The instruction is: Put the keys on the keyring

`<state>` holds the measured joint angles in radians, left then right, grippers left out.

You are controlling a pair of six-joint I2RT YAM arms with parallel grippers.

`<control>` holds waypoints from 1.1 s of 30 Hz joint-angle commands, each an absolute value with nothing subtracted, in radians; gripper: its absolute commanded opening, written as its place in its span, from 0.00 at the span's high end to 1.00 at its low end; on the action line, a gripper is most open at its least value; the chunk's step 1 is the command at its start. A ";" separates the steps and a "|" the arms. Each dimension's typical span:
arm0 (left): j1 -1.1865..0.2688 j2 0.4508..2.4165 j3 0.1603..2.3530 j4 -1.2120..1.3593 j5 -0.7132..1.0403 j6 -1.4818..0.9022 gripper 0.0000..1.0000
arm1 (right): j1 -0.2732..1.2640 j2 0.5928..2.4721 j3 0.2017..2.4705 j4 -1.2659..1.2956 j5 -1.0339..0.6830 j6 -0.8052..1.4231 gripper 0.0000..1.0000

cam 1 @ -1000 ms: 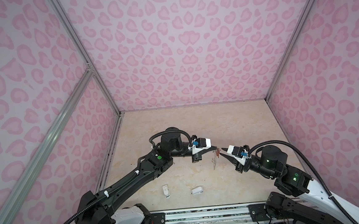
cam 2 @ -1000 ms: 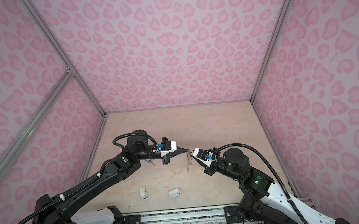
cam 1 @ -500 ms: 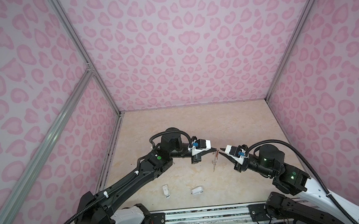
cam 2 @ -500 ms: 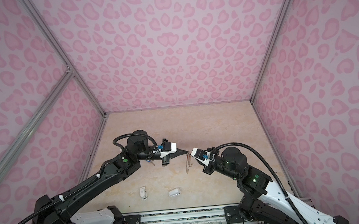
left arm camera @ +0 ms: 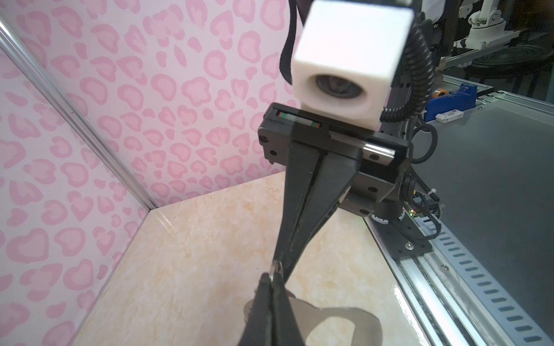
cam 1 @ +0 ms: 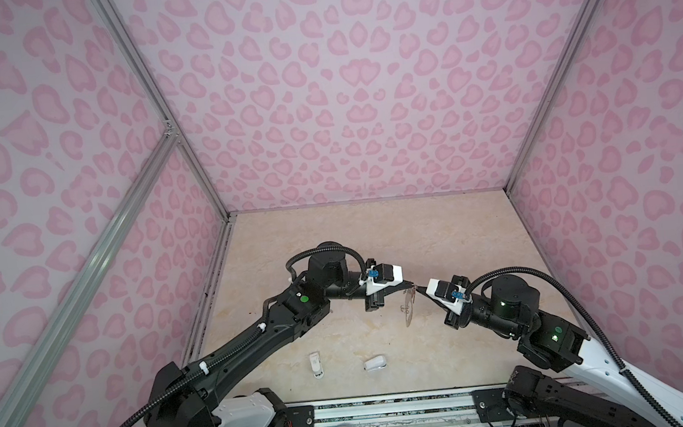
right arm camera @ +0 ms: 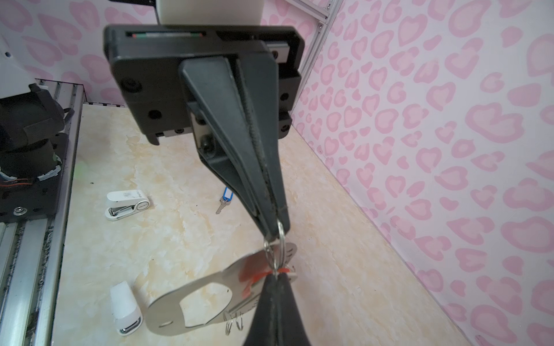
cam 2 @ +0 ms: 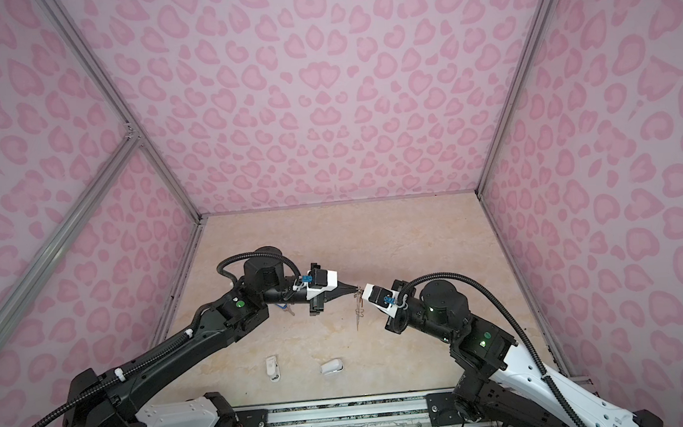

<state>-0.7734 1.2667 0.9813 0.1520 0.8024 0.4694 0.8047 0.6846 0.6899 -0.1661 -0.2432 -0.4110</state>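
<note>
Aloft, keyring (right arm camera: 163,310) hanging from clamped left jaws, right jaws clamped on orange-tagged key (right arm camera: 282,270)

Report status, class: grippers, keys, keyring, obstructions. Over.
Left gripper shut on keyring wire ring, plate hanging. Right gripper shut on orange-tagged key. Blue-tagged key on table. Nothing blocking.

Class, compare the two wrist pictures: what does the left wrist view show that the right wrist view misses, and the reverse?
Left wrist only: the right arm's white camera cube and a blue object in the background. Right wrist only: the blue-tagged key, two white plastic pieces and an orange tag. Both: the grey keyring plate, a wire ring, and the left fingers and right fingers, shut, tips close together.
</note>
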 commanded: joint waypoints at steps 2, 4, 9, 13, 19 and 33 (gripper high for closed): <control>-0.775 1.283 1.000 0.247 0.778 0.430 0.97 | 0.806 0.690 0.672 -0.133 -0.229 -0.382 1.00; -0.773 1.289 0.995 0.271 0.764 0.414 0.97 | 0.808 0.695 0.664 -0.104 -0.224 -0.369 1.00; -0.774 1.292 0.976 0.299 0.755 0.400 0.97 | 0.811 0.698 0.663 -0.060 -0.216 -0.353 0.90; -0.771 1.281 0.969 0.293 0.766 0.402 0.97 | 0.811 0.668 0.673 -0.121 -0.186 -0.363 0.79; -0.772 1.265 0.963 0.263 0.813 0.423 0.97 | 0.808 0.591 0.664 -0.112 -0.237 -0.321 0.73; -0.770 1.241 0.953 0.211 0.867 0.446 0.97 | 0.808 0.669 0.701 -0.098 -0.328 -0.261 0.81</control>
<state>-0.7708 1.2556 0.9569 0.2024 0.8398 0.4393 0.8082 0.6640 0.7013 -0.1242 -0.3038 -0.2874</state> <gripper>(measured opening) 0.049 0.197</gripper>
